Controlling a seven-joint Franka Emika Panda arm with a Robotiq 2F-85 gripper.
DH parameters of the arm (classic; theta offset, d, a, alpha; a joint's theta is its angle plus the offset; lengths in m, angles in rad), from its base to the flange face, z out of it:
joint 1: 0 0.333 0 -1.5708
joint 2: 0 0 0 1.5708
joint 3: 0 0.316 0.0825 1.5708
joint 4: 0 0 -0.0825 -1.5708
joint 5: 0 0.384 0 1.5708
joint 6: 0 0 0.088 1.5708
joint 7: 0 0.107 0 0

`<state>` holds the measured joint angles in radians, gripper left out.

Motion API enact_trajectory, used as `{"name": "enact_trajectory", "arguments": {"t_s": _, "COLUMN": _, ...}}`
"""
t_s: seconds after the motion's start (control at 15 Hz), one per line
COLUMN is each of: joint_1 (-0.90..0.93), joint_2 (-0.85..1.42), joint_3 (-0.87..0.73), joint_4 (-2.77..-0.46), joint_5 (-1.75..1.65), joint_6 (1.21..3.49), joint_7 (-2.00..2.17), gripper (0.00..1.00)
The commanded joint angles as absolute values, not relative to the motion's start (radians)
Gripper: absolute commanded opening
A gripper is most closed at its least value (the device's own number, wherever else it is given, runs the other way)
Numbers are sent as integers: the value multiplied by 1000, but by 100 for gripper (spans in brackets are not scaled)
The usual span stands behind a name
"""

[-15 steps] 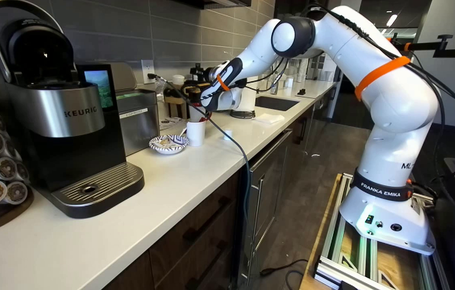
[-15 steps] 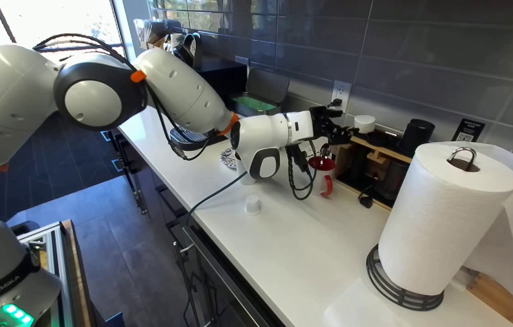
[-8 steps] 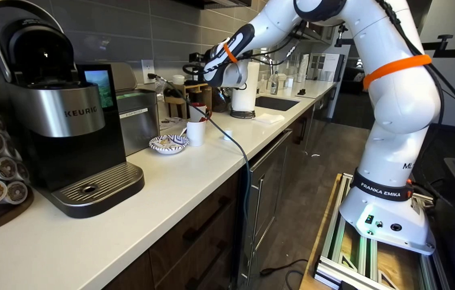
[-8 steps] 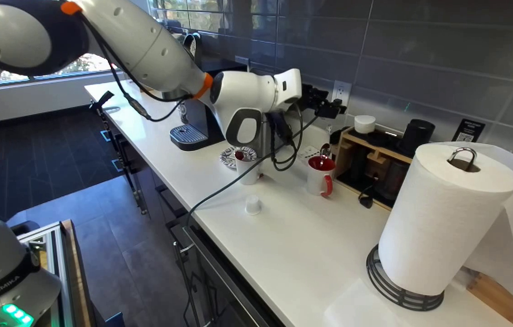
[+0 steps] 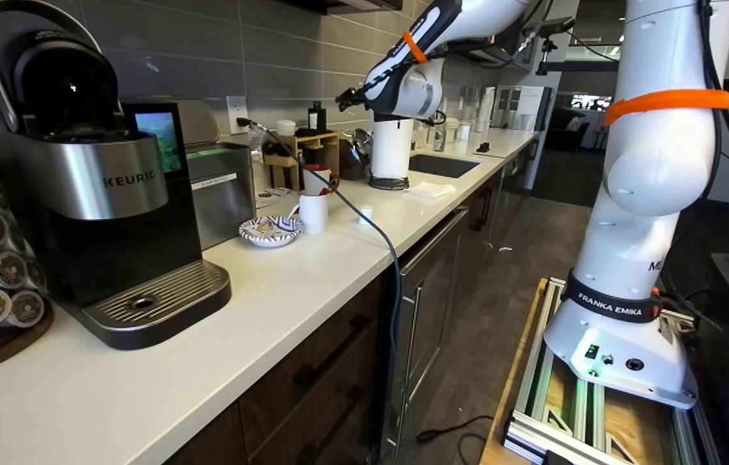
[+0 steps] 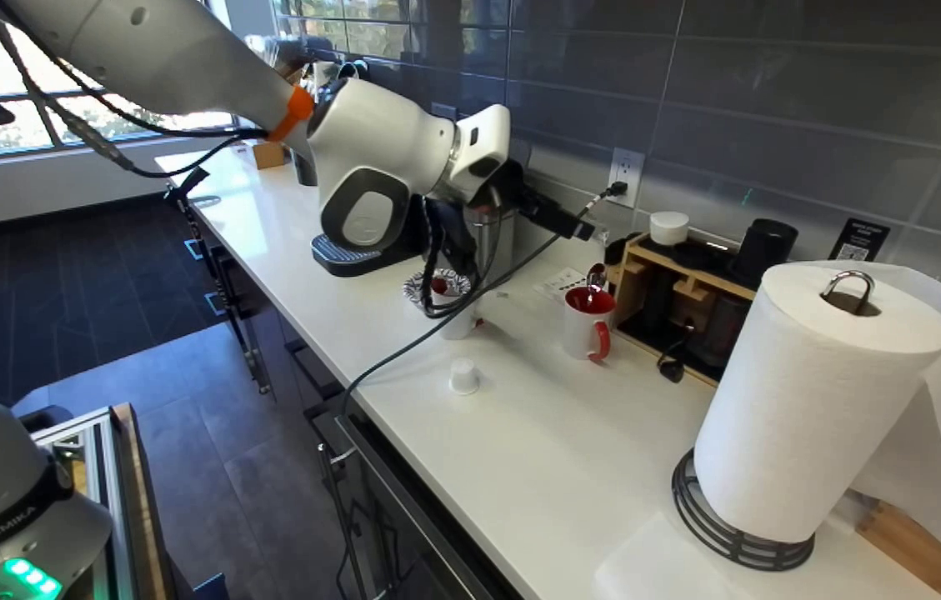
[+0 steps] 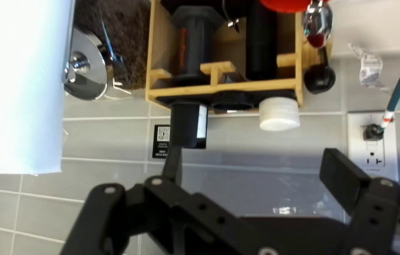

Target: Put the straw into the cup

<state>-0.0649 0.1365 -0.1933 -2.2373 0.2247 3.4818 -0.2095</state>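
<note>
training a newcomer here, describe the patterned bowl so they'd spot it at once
In an exterior view, find the Keurig coffee maker, then the open metal box to its right. Near the box's base sits the patterned bowl: wide, shallow and stripe-rimmed, unlike its taller, plainer neighbours.

This is a kitchen: the surface (image 5: 80, 400) carries a coffee machine (image 5: 112, 194) and a paper-towel roll (image 6: 812, 400), and contains a sink (image 5: 445, 166).
</note>
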Motion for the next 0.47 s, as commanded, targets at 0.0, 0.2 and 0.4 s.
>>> {"name": "enact_trajectory", "arguments": {"t_s": 0.0, "joint_1": -67, "joint_2": -99, "joint_3": -202, "joint_4": -2491, "joint_5": 228, "joint_6": 3432, "joint_7": -233, "gripper": 100}}
{"name": "enact_trajectory", "arguments": {"t_s": 0.2, "joint_1": -26, "joint_2": -262, "joint_3": -266, "joint_4": -2629, "joint_5": 19, "joint_6": 3463, "joint_7": -24, "gripper": 100}}
{"name": "enact_trajectory", "arguments": {"t_s": 0.4, "joint_1": -19, "joint_2": -214, "joint_3": -277, "joint_4": -2575, "joint_5": 23, "joint_6": 3486, "joint_7": -38, "gripper": 100}}
